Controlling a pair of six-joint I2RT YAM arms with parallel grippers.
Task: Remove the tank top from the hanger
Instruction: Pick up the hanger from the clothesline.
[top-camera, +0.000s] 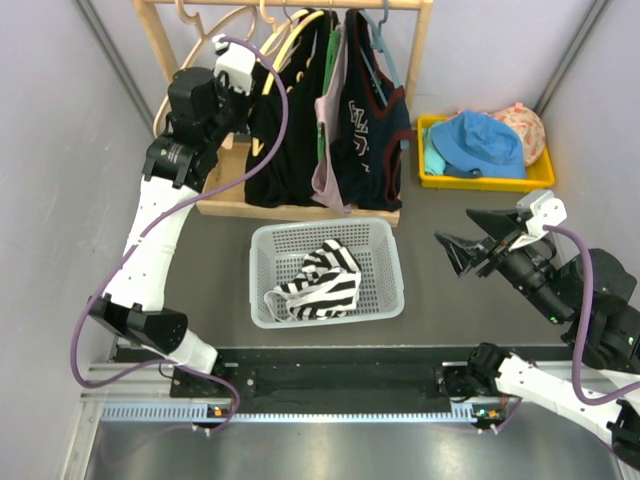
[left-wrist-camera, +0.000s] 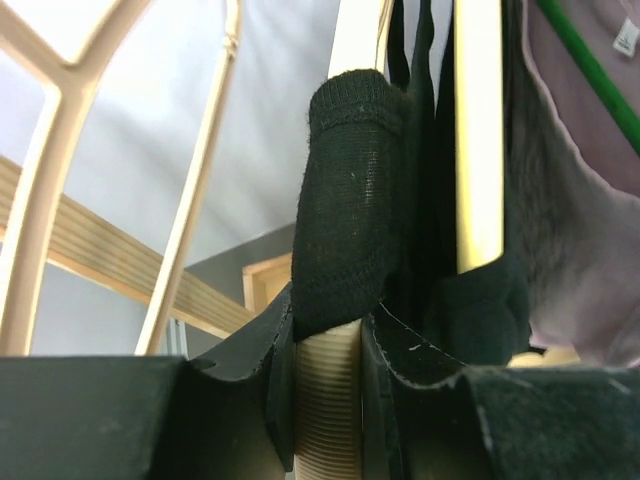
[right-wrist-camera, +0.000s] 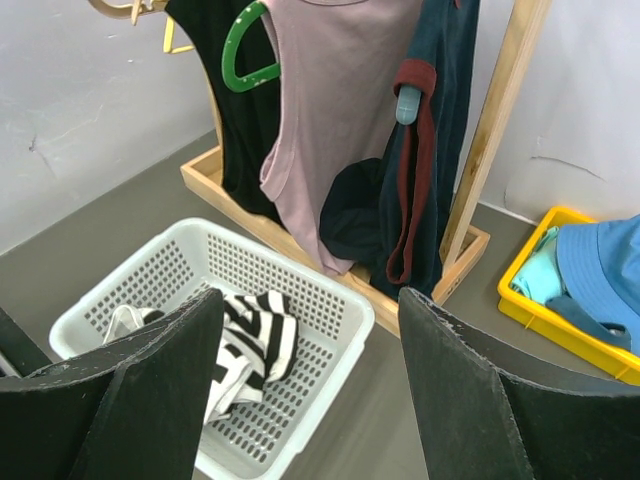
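Observation:
A black tank top (top-camera: 285, 120) hangs on a pale wooden hanger at the left of the wooden rack (top-camera: 300, 210). My left gripper (top-camera: 245, 75) is up at that hanger's left shoulder. In the left wrist view my left gripper (left-wrist-camera: 328, 335) is shut on the ribbed wooden hanger arm (left-wrist-camera: 328, 410). The tank top's black strap (left-wrist-camera: 350, 200) drapes over the arm just above the fingers. My right gripper (top-camera: 465, 250) is open and empty, raised at the right, pointing toward the basket; it also shows in the right wrist view (right-wrist-camera: 310, 390).
A pink tank top (top-camera: 330, 130) on a green hanger (right-wrist-camera: 245, 50) and a navy top (top-camera: 372, 120) hang to the right. A white basket (top-camera: 385, 270) holds a striped garment (top-camera: 320, 285). A yellow tray (top-camera: 545, 175) holds a blue hat (top-camera: 485, 140). Empty wooden hangers (left-wrist-camera: 60, 150) hang at the rack's left.

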